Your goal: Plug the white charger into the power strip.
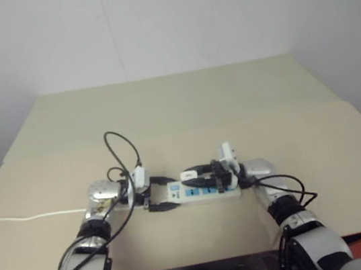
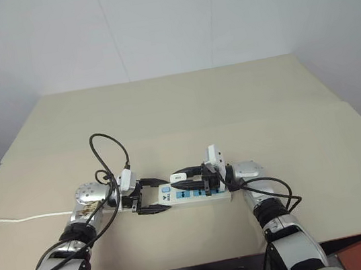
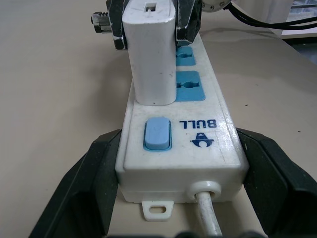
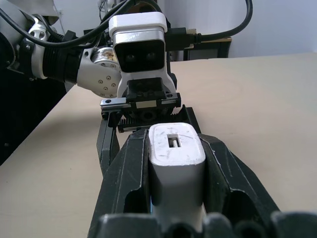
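Power strip (image 2: pixel 193 195) lies flat near the front edge of the bench (image 2: pixel 183 107), roughly mid-width, long axis running left-right. Its switch end w/ blue rocker switch (image 3: pixel 157 134) faces the robot's left; thin white cord (image 1: pixel 29 216) exits that end and runs off toward the bench's left edge.

Left pincer (image 2: pixel 150 195) is clamped on the strip's switch end: left wrist cam shows one black finger (image 3: pixel 86 183) against each long side of the strip body, jaws about strip-width apart, holding it.

Right pincer (image 2: pixel 185 177) comes in from the other side, pointing along the strip toward the left pincer. It's gripping the white charger (image 3: pixel 149 54): right wrist cam shows the block squeezed between both black fingers (image 4: pixel 124 178), its slotted end face toward the cam.

Charger stands upright on the strip, over the socket panel nearest the switch, base touching the strip's top face. Can't tell if the prongs are fully seated. Two blue socket panels (image 3: pixel 187 84) next to it are uncovered.

Both pincers are close together, facing each other over the strip. Black cables (image 2: pixel 112 155) loop up off the left wrist, and more hang off the right wrist.
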`<state>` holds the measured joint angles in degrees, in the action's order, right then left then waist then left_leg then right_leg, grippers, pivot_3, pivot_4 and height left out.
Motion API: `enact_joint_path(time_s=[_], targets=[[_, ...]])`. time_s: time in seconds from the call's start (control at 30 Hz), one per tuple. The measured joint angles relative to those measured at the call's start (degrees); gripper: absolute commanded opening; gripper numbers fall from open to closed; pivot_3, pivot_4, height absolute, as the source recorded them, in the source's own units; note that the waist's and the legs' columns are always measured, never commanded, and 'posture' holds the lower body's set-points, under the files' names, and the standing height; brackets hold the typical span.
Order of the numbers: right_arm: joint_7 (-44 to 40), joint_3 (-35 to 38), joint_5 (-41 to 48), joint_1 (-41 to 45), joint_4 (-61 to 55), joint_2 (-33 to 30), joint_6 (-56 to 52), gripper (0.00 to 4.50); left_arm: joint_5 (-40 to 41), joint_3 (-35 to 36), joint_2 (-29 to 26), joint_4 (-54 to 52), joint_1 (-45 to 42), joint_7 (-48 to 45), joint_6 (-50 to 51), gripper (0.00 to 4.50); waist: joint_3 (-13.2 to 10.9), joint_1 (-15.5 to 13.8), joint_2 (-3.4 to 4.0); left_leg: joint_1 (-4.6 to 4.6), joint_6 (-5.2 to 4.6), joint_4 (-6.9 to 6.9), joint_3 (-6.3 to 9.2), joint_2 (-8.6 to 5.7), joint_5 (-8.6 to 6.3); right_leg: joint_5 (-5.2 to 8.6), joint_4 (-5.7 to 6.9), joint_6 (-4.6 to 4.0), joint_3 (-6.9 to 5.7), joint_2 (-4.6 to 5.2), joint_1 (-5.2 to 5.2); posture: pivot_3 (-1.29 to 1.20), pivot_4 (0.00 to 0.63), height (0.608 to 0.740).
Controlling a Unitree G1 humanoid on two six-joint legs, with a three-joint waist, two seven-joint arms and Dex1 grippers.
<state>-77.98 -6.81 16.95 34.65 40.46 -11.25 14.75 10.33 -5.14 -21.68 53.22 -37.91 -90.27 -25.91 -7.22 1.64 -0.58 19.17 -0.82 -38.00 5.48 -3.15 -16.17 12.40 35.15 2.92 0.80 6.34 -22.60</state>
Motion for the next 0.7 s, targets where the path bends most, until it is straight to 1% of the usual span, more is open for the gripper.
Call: enact_joint_path(time_s=[0.37, 0.43, 0.47, 0.5, 0.63, 0.7], targets=[[1.0, -1.0, 0.0, -0.2, -1.7, -0.9, -2.3, 1.13, 0.0, 0.0, 0.0, 0.0, 0.0, 0.1, 0.2, 3.31, 0.1, 0.1, 0.14, 0.00, 0.00, 0.00, 0.00, -0.01, 0.00, 0.00, -0.03, 0.01, 0.00, 0.00, 0.03, 0.00, 0.150, 0.740], [1.3, -1.3, 0.0, -0.4, -2.3, -1.1, -2.6, 1.85, -0.1, -0.1, 0.0, 0.0, 0.0, 0.2, 0.2, 3.31, 0.1, 0.1, 0.14, 0.00, 0.00, 0.00, 0.01, -0.01, 0.00, 0.01, -0.03, 0.01, 0.00, 0.00, 0.03, 0.00, 0.150, 0.740], [1.8, -1.6, -0.4, -0.6, -2.3, -1.5, -2.9, 2.03, -0.2, -0.1, 0.0, 0.0, 0.0, 0.2, 0.2, 3.31, 0.1, 0.0, 0.14, 0.00, 0.00, 0.00, 0.01, -0.01, 0.00, 0.01, -0.04, 0.01, 0.00, 0.00, 0.04, 0.00, 0.150, 0.740], [2.1, -1.7, -0.7, -0.8, -2.6, -2.1, -2.9, 2.35, -0.2, -0.1, 0.2, 0.0, 0.0, 0.2, 0.2, 3.31, 0.1, -0.1, 0.11, 0.00, 0.00, 0.00, 0.02, 0.00, 0.00, 0.01, -0.05, 0.01, -0.01, 0.00, 0.04, 0.00, 0.150, 0.740], [2.9, -1.7, -0.7, -1.5, -3.6, -2.3, -2.8, 3.78, -0.4, -0.1, 0.4, 0.0, 0.0, 0.3, 0.2, 3.31, 0.2, -0.3, 0.05, -0.01, 0.00, 0.00, 0.03, -0.01, 0.00, 0.01, -0.10, 0.02, -0.02, 0.00, 0.10, 0.00, 0.150, 0.740], [3.2, -1.7, -0.7, -1.8, -3.9, -2.3, -2.6, 4.42, -0.5, -0.1, 0.5, 0.1, -0.1, 0.4, 0.2, 3.31, 0.2, -0.4, 0.05, -0.01, 0.00, 0.00, 0.03, -0.01, -0.01, 0.01, -0.10, 0.02, -0.02, 0.00, 0.09, 0.00, 0.150, 0.740]])
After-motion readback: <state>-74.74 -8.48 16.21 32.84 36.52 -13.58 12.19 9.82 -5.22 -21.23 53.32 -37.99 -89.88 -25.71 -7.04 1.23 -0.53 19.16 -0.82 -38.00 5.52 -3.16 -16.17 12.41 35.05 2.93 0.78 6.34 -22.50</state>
